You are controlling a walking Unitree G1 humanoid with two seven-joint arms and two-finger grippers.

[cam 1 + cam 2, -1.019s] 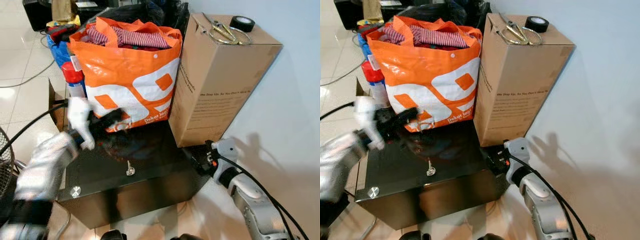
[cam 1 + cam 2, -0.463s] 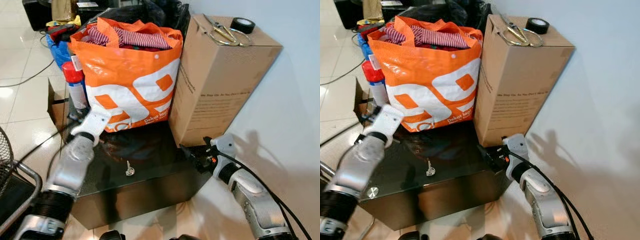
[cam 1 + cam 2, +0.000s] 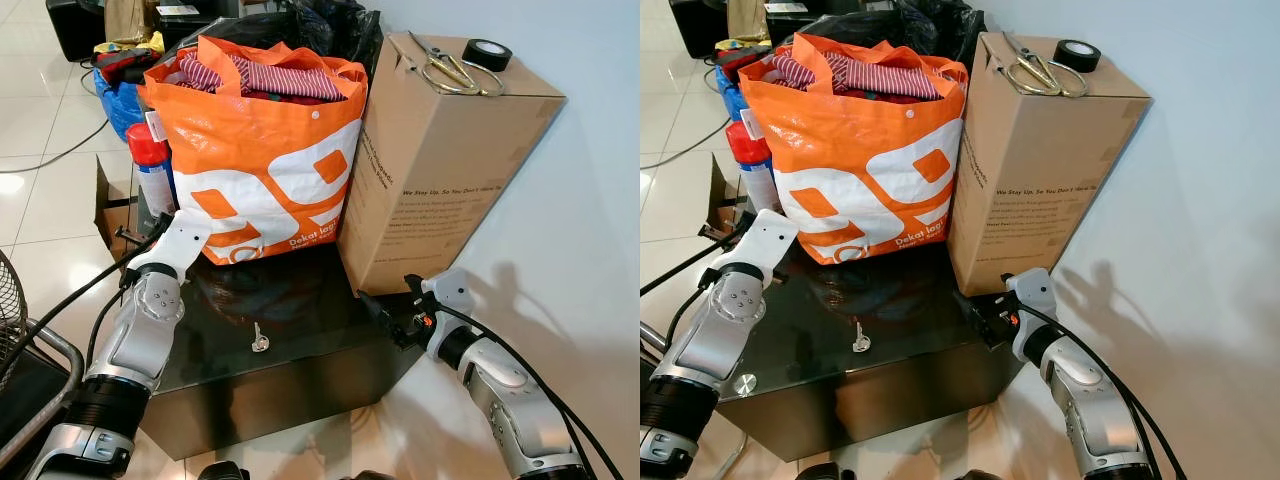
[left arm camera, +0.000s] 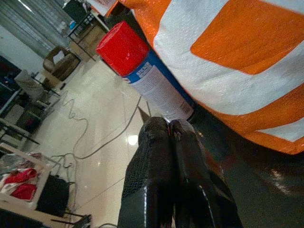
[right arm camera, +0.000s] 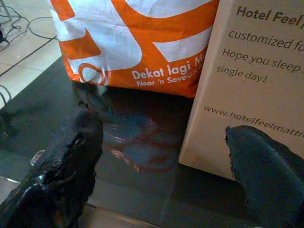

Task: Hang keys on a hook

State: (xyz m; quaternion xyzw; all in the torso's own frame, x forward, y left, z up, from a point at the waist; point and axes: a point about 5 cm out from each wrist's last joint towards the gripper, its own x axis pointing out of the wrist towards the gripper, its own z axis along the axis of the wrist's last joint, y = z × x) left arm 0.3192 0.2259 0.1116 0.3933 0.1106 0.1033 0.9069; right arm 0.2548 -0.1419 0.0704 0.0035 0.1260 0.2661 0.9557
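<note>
1. Left eye view: the keys (image 3: 259, 339) are lying flat on the glossy black table (image 3: 300, 375), out in the open in front of the orange bag (image 3: 262, 165). Nothing is holding them. The left gripper (image 3: 138, 236) is off by the table's left edge near the spray can (image 3: 152, 170).
2. Right eye view: the right gripper (image 3: 985, 316) sits at the table's right corner, just under the cardboard box (image 3: 1040, 160), well apart from the keys.
3. Left wrist view: fingers pressed together, nothing between them.
4. Right wrist view: fingers spread wide, empty.
5. Progress, my guess: basically nothing done yet. Keys not picked up, and I can't spot any hook, so grabbing, finding it and hanging are all left.
</note>
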